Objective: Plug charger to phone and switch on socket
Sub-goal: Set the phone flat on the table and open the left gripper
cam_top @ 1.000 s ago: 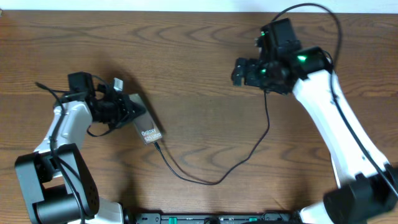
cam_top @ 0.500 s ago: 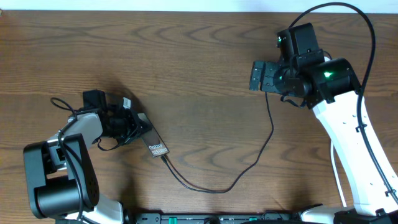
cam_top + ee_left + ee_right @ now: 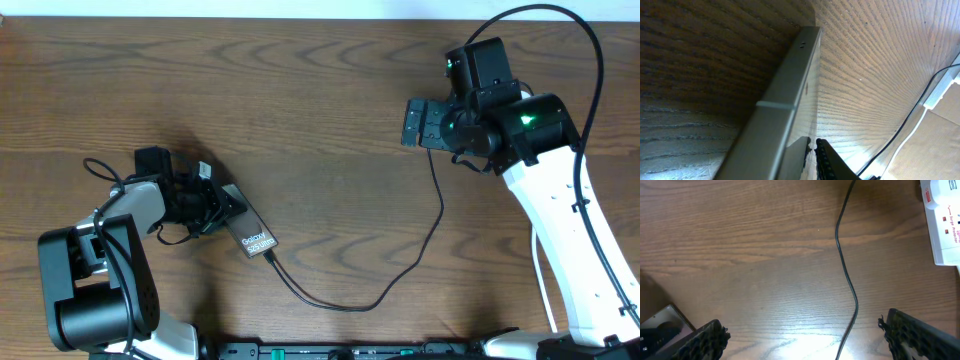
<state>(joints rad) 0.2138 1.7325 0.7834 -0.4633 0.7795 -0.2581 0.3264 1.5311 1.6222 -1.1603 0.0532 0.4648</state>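
The left gripper (image 3: pixel 210 197) sat at the upper-left end of the phone (image 3: pixel 252 233), with its fingers masked by its own body in the overhead view. The left wrist view gave only the phone's pale edge, close and blurred, and one dark fingertip (image 3: pixel 826 159), so whether it gripped the phone could not be told. The charger (image 3: pixel 400 270) met the phone's lower-right end, and its far end vanished under the right arm. The right gripper (image 3: pixel 802 325) hung wide open and empty above the table (image 3: pixel 740 240). The socket (image 3: pixel 942 220) was cut off at the frame's right edge.
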